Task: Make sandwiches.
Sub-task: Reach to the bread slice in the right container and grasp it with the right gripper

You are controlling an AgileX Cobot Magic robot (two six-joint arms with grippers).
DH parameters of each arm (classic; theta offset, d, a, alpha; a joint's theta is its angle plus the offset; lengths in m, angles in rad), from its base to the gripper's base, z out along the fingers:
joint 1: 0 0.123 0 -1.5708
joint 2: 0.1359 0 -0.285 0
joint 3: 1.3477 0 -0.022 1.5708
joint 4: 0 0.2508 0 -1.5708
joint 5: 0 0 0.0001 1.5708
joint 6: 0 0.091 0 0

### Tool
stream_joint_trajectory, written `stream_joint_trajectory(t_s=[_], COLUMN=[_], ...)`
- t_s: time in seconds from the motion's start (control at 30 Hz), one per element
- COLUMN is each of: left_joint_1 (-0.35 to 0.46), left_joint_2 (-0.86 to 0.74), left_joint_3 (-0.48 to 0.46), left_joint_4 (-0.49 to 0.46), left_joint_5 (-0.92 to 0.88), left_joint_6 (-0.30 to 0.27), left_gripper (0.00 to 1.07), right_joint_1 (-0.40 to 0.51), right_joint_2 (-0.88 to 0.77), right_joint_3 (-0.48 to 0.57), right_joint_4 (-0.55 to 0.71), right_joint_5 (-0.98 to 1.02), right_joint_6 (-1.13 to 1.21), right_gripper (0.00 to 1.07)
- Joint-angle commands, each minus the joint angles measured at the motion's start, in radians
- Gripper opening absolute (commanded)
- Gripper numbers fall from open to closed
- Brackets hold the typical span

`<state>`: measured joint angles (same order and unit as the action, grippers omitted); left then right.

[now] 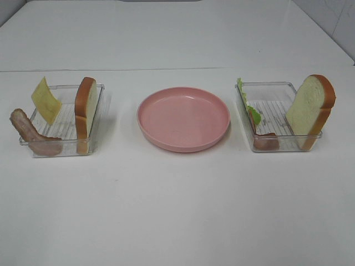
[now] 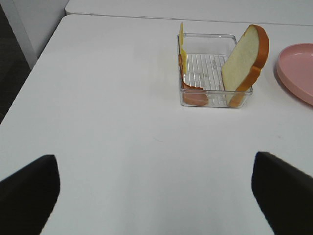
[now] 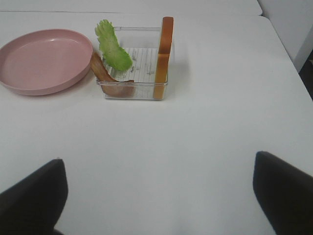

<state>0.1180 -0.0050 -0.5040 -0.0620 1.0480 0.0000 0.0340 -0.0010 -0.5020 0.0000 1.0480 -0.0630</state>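
The left gripper (image 2: pixel 154 159) and right gripper (image 3: pixel 159 160) stood wide, holding nothing. The sandwich parts lay unassembled (all propped on edge): cheese square (image 1: pixel 45 100), bacon strip (image 1: pixel 28 132) and bread slice (image 1: pixel 86 111) in the left tray (image 1: pixel 67 146); lettuce leaf (image 1: pixel 254 114), second bacon strip (image 1: pixel 265 142) and second bread slice (image 1: pixel 309 108) in the right tray (image 1: pixel 288 146), flanking the pink plate (image 1: pixel 183 119).

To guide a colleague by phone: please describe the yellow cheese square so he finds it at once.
Find the round pink plate in the middle of the white table. In the clear plastic tray to its left in the high view, the thin yellow cheese square leans at the outer left wall, the only yellow piece beside brown-crusted bread and reddish-brown bacon.
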Motion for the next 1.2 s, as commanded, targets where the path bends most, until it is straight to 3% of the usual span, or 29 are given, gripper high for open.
stream_joint_trajectory(t_s=[0.03, 0.13, 0.17, 0.23, 0.27, 0.3, 0.33, 0.4, 0.43, 0.5, 0.53, 0.6, 0.63, 0.93, 1.2], left_joint_1=[0.002, 0.002, 0.002, 0.002, 0.002, 0.002, 0.002, 0.002, 0.002, 0.002, 0.002, 0.002, 0.002, 0.002, 0.002], left_joint_2=[-0.016, -0.016, -0.016, -0.016, -0.016, -0.016, -0.016, -0.016, -0.016, -0.016, -0.016, -0.016, -0.016, -0.016, -0.016], left_joint_3=[0.005, 0.005, 0.005, 0.005, 0.005, 0.005, 0.005, 0.005, 0.005, 0.005, 0.005, 0.005, 0.005, 0.005, 0.005], left_joint_4=[-0.006, -0.006, -0.006, -0.006, -0.006, -0.006, -0.006, -0.006, -0.006, -0.006, -0.006, -0.006, -0.006, -0.006, -0.006], left_joint_5=[-0.014, -0.014, -0.014, -0.014, -0.014, -0.014, -0.014, -0.014, -0.014, -0.014, -0.014, -0.014, -0.014, -0.014, -0.014], left_joint_6=[-0.006, -0.006, -0.006, -0.006, -0.006, -0.006, -0.006, -0.006, -0.006, -0.006, -0.006, -0.006, -0.006, -0.006, -0.006], left_gripper=[1.02, 1.02, 1.02, 1.02, 1.02, 1.02, 1.02, 1.02, 1.02, 1.02, 1.02, 1.02, 1.02, 1.02, 1.02], right_joint_1=[-0.003, -0.003, -0.003, -0.003, -0.003, -0.003, -0.003, -0.003, -0.003, -0.003, -0.003, -0.003, -0.003, -0.005, -0.043], right_joint_2=[0.067, 0.237, 0.370, 0.433, 0.596, 0.596, 0.756, 0.817, 0.953, 1.005, 1.125, 1.171, 1.277, 1.599, 1.764], right_joint_3=[-0.009, -0.044, -0.096, -0.122, -0.201, -0.201, -0.284, -0.323, -0.428, -0.465, -0.558, -0.595, -0.672, -0.936, -1.045], right_joint_4=[-0.007, 0.009, 0.020, 0.026, 0.049, 0.049, 0.078, 0.088, 0.101, 0.103, 0.103, 0.101, 0.095, 0.058, 0.059], right_joint_5=[0.000, 0.002, 0.006, 0.009, 0.027, 0.027, 0.048, 0.055, 0.050, 0.043, 0.032, 0.030, 0.034, 0.075, 0.080], right_joint_6=[0.004, 0.004, 0.004, 0.004, 0.006, 0.006, 0.014, 0.019, 0.023, 0.023, 0.023, 0.024, 0.024, 0.020, 0.007], right_gripper=[0.98, 0.98, 0.98, 0.98, 0.98, 0.98, 0.98, 0.98, 0.98, 0.98, 0.98, 0.98, 0.98, 0.98, 0.98])
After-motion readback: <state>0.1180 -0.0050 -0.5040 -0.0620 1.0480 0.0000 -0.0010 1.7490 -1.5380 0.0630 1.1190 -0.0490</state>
